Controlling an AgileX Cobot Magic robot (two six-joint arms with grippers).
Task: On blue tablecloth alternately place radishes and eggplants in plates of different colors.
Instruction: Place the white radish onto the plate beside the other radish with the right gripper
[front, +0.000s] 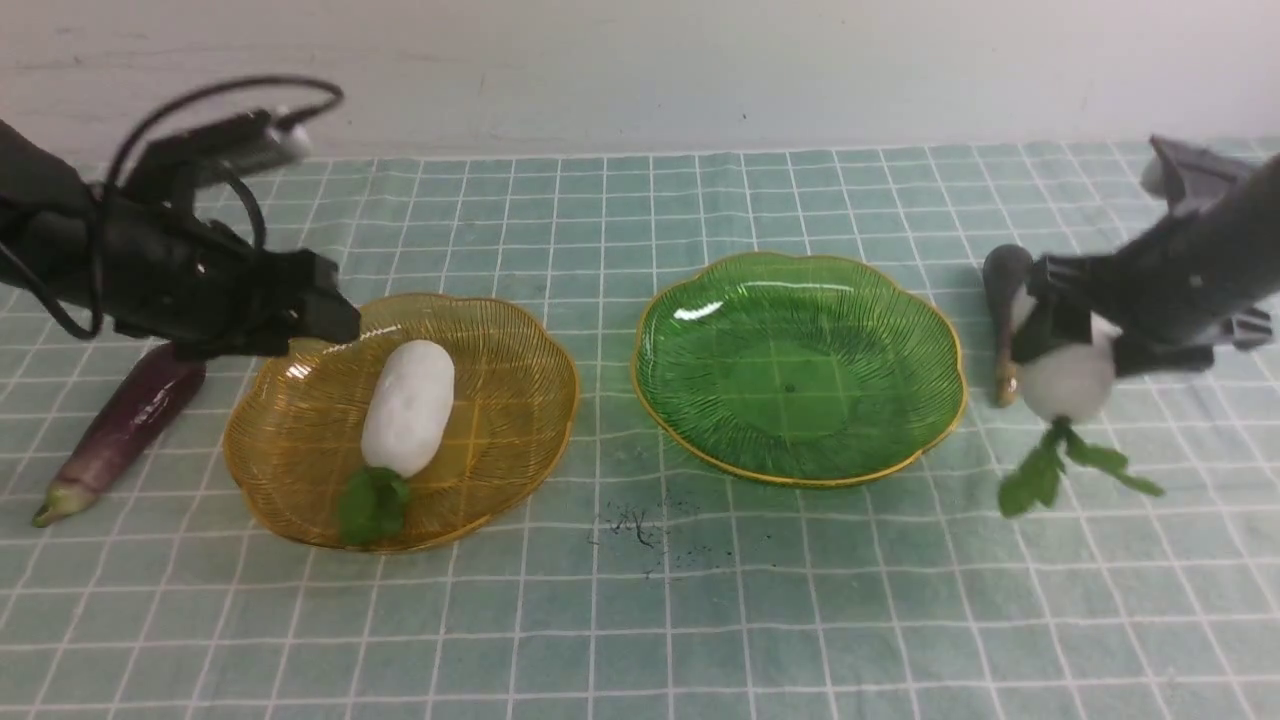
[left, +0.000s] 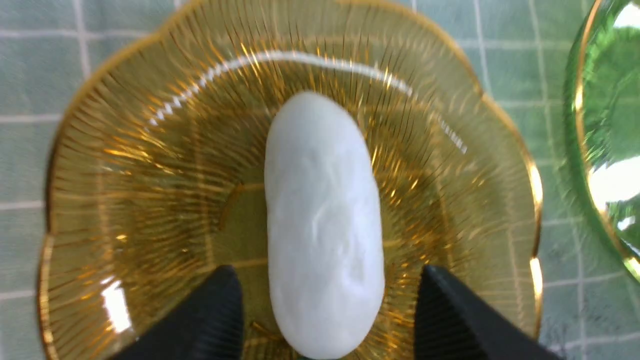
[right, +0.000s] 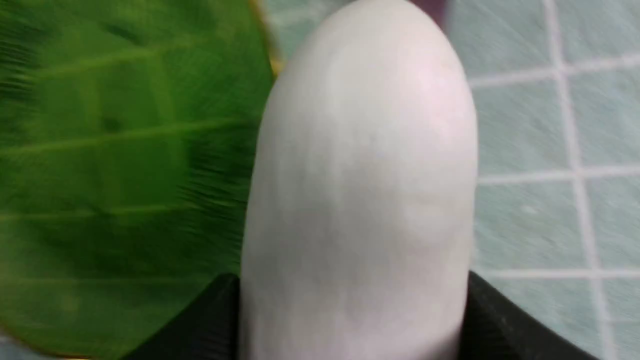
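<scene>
Left hand (left: 325, 285) spread above the plated radish (front: 408, 405); right hand (right: 355, 320) pinches the other radish (front: 1066, 385).

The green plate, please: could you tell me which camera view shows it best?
The front view: the whole green plate is in sight, rim to rim, and empty. The left wrist view catches only one edge; the right wrist view shows a blurred part beside the radish.
</scene>
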